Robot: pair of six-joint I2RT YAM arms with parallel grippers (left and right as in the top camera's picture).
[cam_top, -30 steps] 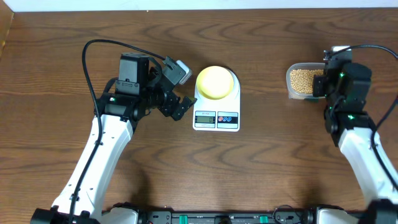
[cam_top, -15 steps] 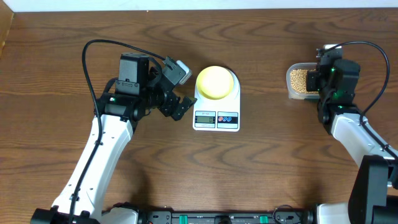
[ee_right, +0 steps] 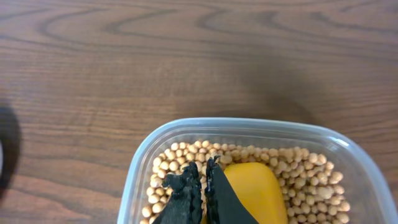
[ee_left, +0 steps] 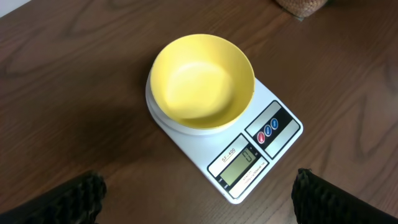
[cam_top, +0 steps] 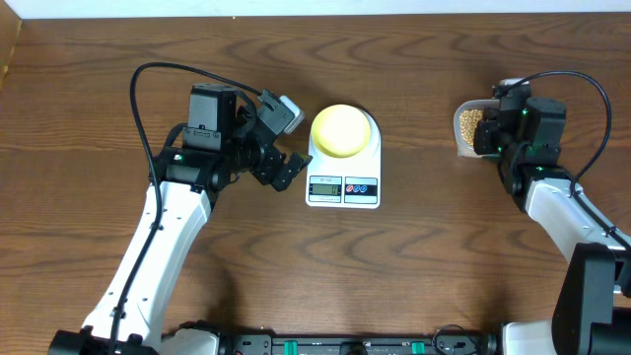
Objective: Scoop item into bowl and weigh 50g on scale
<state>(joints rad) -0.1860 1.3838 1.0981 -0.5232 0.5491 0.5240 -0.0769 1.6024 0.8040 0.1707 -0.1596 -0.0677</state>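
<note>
Overhead: white digital scale [cam_top: 343, 182] at upper centre of the wooden table [cam_top: 414, 276]. The pale-yellow bowl [cam_top: 342, 130] sits on its platform. Left gripper [cam_top: 279, 163] hangs just left of the scale, not touching it.

Left wrist view: bowl empty. LCD display [ee_left: 239, 165] and buttons [ee_left: 267, 130] are on the scale's lower-right edge. The black fingers [ee_left: 62, 202] sit in the bottom corners of the frame, spread wide with nothing between them.

Soybeans [ee_right: 180, 152] lie in a clear plastic container [ee_right: 149, 143] at upper right of the overhead view, well apart from the scale.

Right wrist view: right gripper [ee_right: 202, 171] is above the container, fingers pressed nearly together with only a thin slit, tips above the beans. A yellow scoop [ee_right: 252, 190] lies on the beans, below the fingers. Can't tell if the fingers pinch any part of it.
</note>
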